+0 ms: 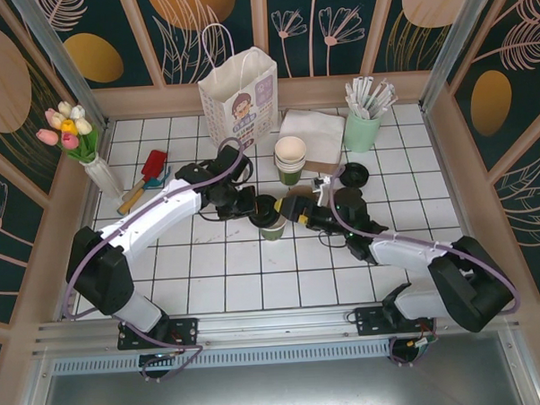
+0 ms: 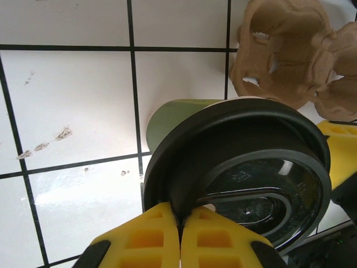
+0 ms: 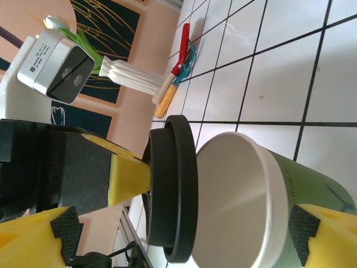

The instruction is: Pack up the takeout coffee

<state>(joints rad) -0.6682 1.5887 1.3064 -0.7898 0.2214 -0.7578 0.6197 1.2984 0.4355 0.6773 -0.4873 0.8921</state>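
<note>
While the left gripper (image 2: 179, 226) clamps the black lid (image 2: 245, 162) by its rim, tilted against the green takeout coffee cup (image 2: 170, 114) on the tiled table (image 1: 210, 268), the right gripper (image 1: 287, 212) straddles the cup, jaws wide and unclenched.

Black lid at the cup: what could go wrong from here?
The left claw pinches the black lid only at its edge; it may slip when pressed. The lid sits tilted at the green cup's rim and could seat crooked. The right claw stands open around the cup, which might tip.
</note>
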